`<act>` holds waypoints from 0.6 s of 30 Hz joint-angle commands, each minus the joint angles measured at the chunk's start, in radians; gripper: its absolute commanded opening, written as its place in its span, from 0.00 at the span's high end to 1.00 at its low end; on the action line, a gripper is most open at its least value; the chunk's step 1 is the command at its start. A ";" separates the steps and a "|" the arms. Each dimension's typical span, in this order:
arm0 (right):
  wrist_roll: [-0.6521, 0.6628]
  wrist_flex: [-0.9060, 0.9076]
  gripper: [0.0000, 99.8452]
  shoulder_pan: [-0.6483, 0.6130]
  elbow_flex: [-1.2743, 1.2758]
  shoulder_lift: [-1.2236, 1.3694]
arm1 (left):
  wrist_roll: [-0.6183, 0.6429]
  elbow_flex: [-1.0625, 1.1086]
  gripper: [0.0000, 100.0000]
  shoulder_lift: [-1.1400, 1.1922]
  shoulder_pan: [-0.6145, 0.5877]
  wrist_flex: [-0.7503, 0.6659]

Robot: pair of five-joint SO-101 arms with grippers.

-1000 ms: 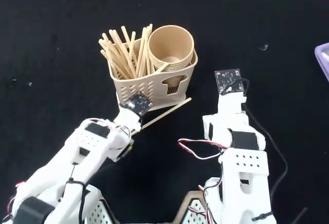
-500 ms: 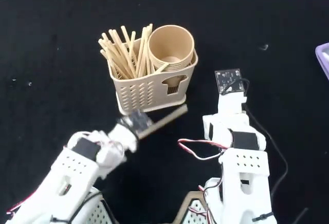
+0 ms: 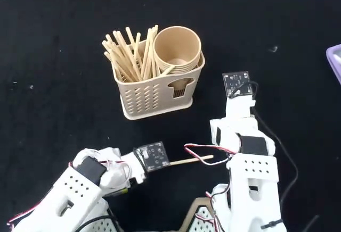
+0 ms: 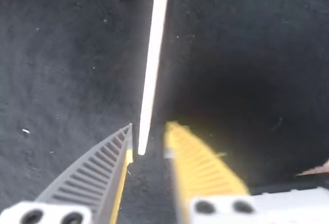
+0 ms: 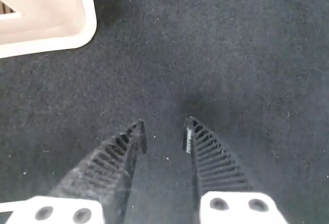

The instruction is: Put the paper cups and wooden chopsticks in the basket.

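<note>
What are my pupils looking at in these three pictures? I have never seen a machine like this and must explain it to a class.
These are two small white robots, a left arm and a right arm, side by side at a black-covered table. One picture looks down from a fixed camera above. The other two come from a camera on each arm's wrist, looking along its two-fingered gripper. On the table stands a beige basket holding nested paper cups and a bundle of wooden chopsticks. The left gripper is open around the end of one more chopstick, apart from the basket. The right gripper is open and empty, over the table near the basket's corner.
</note>
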 commanded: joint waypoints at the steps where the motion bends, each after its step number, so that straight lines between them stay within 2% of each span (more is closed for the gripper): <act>1: 0.000 -0.021 0.87 0.021 -0.005 -0.010 | 0.081 -0.062 0.80 -0.002 0.008 -0.014; 4: 0.000 -0.021 0.87 0.021 -0.005 -0.010 | 0.115 -0.148 0.81 0.000 0.016 -0.018; 9: 0.000 -0.021 0.87 0.037 -0.010 -0.010 | 0.210 -0.174 0.81 0.040 0.018 -0.169; 13: -0.012 -0.049 0.87 0.135 -0.019 -0.012 | 0.241 -0.183 0.81 0.224 0.059 -0.284; 18: -0.089 -0.094 0.87 0.285 -0.025 -0.012 | 0.259 -0.277 0.80 0.470 0.124 -0.385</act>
